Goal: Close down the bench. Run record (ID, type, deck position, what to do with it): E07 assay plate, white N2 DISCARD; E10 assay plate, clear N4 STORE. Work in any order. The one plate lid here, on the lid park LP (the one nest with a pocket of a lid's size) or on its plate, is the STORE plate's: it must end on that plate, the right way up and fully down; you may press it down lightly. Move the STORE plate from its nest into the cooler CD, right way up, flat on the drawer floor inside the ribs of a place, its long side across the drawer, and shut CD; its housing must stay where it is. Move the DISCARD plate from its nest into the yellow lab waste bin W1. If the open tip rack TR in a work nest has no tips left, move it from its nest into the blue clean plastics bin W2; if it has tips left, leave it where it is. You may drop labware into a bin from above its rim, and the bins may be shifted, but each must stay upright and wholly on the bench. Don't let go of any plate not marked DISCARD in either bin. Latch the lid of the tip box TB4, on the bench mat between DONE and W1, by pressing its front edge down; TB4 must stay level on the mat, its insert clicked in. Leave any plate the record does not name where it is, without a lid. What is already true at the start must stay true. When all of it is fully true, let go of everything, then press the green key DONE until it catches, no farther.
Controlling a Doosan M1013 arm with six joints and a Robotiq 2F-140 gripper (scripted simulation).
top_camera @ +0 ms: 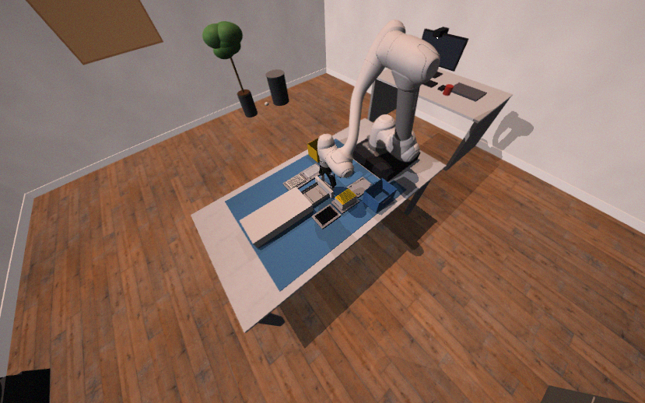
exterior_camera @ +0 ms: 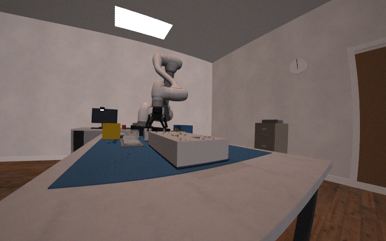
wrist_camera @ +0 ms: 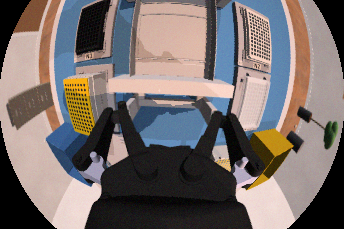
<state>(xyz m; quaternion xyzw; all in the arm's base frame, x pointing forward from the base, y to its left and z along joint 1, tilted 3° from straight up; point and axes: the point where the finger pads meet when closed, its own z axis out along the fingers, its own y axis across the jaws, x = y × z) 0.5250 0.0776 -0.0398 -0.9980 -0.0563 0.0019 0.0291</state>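
One blue mat (top_camera: 289, 250) on the bench; fingers open and empty at the front of the open drawer.

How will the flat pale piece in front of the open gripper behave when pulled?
Probably stiff: the piece spans straight across the drawer's front without sag. Likely light, since it looks thin. Held by its ends only, it may tilt or slip on fast moves.

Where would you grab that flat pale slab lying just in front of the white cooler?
Grip the flat pale slab by two opposite side edges, coming straight down from above. It lies level and low, so only its thin outer edges give faces to pinch. The hand already straddles it that way, with its fingers spread wide open above it.
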